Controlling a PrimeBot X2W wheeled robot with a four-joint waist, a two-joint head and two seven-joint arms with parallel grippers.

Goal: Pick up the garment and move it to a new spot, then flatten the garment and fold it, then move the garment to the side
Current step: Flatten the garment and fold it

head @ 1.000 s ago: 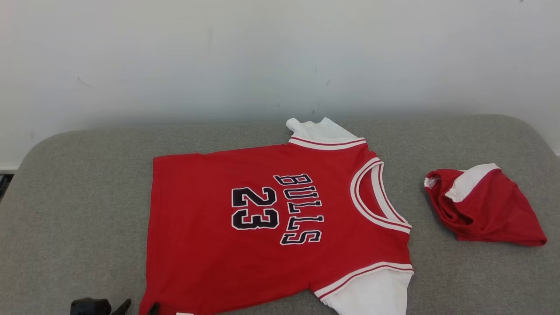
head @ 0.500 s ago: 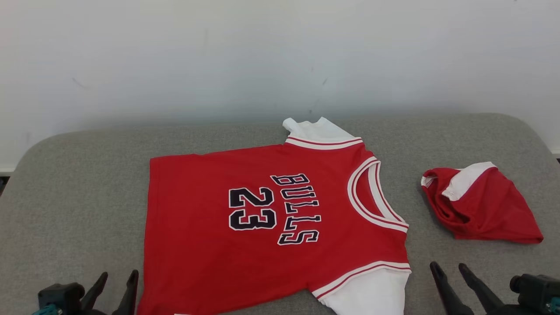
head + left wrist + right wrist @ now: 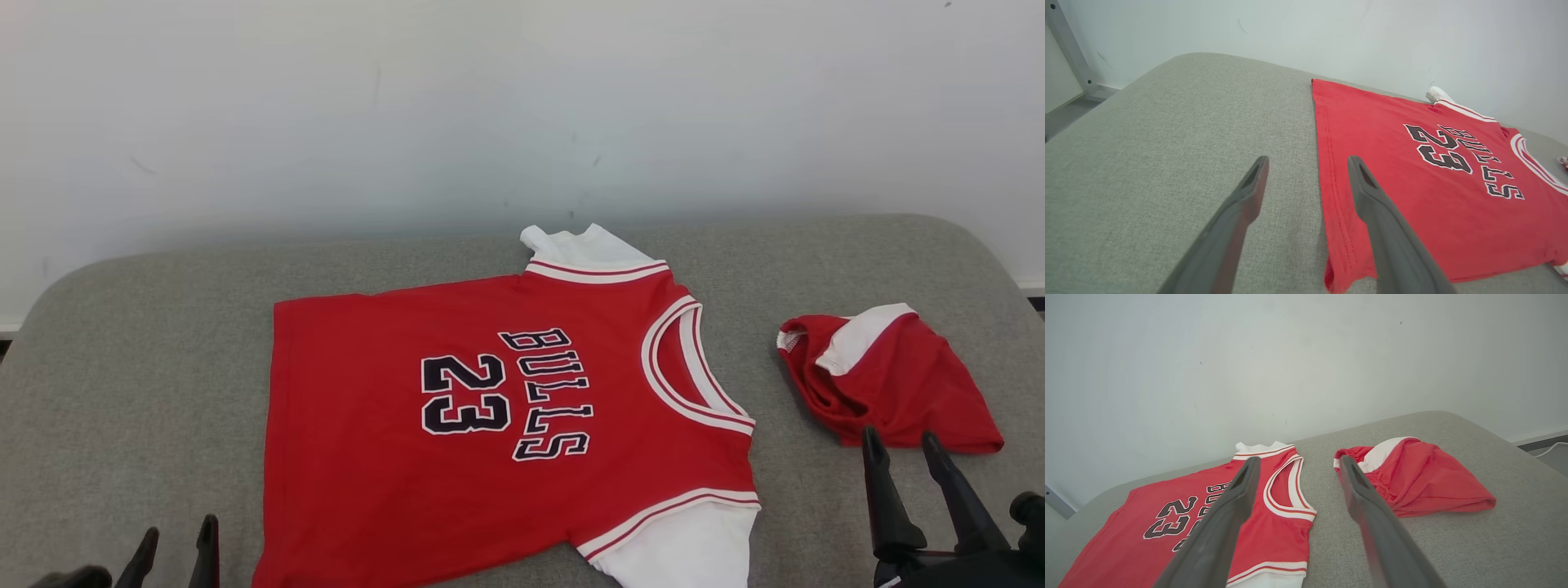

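Observation:
A red jersey with white trim and "BULLS 23" lies spread flat on the grey padded surface, collar to the right. In the left wrist view the jersey shows its hem between the fingers of my left gripper. That left gripper stands open at the lower left, beside the hem and apart from it. My right gripper is open at the lower right, its tips just in front of a crumpled red and white garment. The right wrist view shows the right gripper between the jersey and the crumpled garment.
A pale wall rises right behind the padded surface. The surface has rounded corners at far left and far right, with floor beyond them. Bare grey fabric stretches left of the jersey and between the two red pieces.
My right gripper has come into view and moved up and right towards the crumpled garment. My left gripper has drawn left, away from the jersey's hem. The head view shifted slightly.

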